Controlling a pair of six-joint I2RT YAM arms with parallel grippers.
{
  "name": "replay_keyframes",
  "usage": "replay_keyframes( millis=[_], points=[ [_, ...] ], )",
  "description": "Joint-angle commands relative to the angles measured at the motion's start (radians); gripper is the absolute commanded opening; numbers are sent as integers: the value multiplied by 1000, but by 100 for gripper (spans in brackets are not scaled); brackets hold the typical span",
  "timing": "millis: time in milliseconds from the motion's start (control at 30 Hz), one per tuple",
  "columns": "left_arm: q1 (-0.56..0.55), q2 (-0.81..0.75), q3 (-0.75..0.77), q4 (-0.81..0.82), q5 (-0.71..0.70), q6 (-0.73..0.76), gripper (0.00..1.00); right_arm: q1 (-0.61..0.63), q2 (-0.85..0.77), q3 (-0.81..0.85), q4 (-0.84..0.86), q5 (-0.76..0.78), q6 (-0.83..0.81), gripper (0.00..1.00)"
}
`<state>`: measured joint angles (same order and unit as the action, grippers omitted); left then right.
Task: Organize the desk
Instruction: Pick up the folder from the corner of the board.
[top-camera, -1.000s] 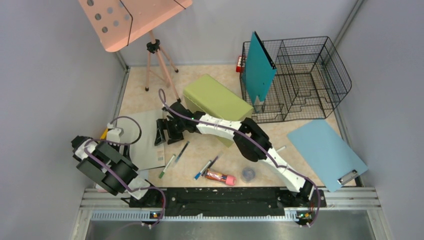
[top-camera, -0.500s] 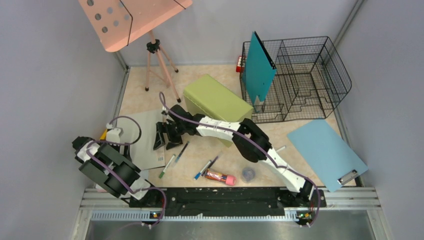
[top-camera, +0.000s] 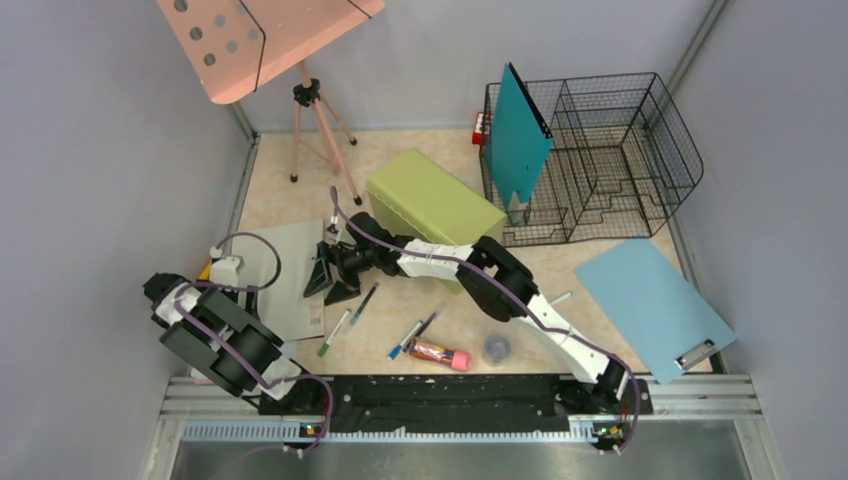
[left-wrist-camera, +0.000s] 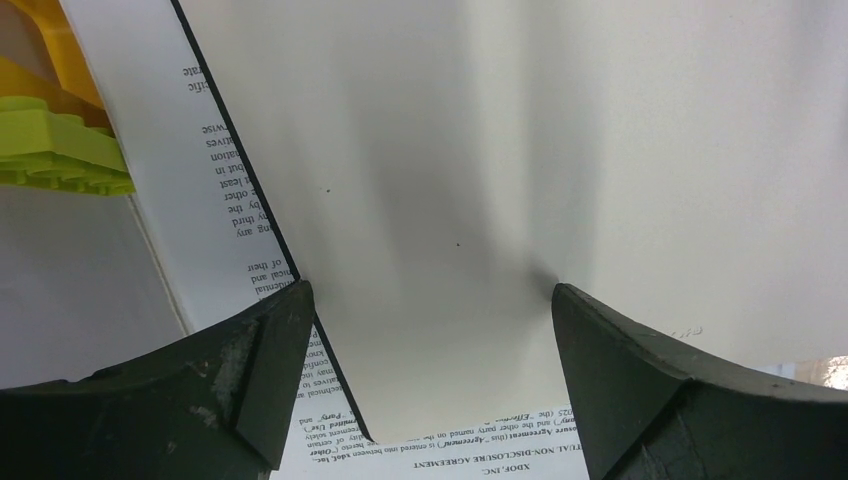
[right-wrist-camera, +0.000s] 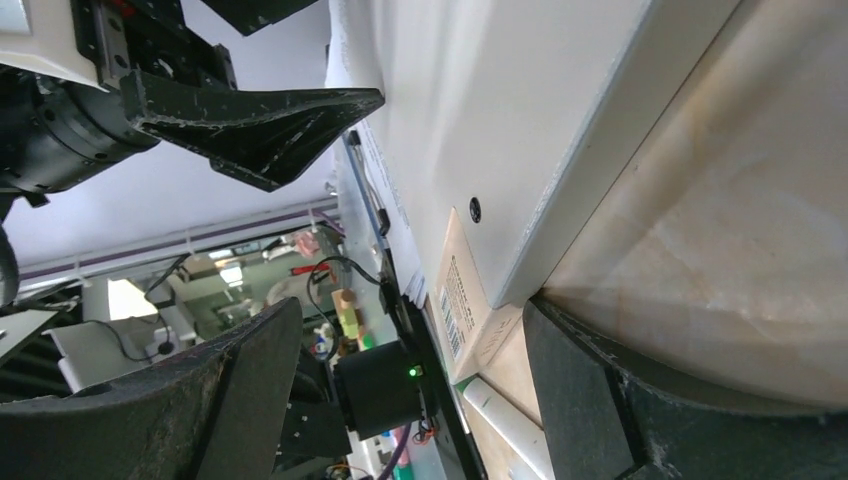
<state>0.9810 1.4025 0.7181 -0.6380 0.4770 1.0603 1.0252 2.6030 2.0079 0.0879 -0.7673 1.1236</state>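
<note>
The beige marble-patterned desk (top-camera: 410, 140) spreads between grey walls beyond the arms' rail. At its far right a black wire basket (top-camera: 672, 130) holds a teal board (top-camera: 518, 135) upright in its left compartment, with an olive-green box (top-camera: 432, 200) just left of it. Near left, both claws stand open and empty, the left gripper (left-wrist-camera: 430, 300) over a white paper stack (top-camera: 290, 270) and the right gripper (top-camera: 328, 278) at that stack's right edge.

- From above and behind, we overlook the whole bench (top-camera: 420, 145).
- Our left wrist view faces down, close on the papers (left-wrist-camera: 450, 150).
- Our right wrist view skims those papers' edge.
</note>
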Motion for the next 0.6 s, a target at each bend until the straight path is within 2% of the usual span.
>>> replay_keyframes(
  millis=[0,400,567],
  points=[
    [-16,39,-80,-114,13,-2,92,46,36,23,246,-37,45,80],
    [-16,52,-73,-121,15,5,92,23,-4,62,375,-101,-1,80],
    [-16,53,-74,-121,13,6,92,16,-17,80,326,-104,-56,80]
  ],
)
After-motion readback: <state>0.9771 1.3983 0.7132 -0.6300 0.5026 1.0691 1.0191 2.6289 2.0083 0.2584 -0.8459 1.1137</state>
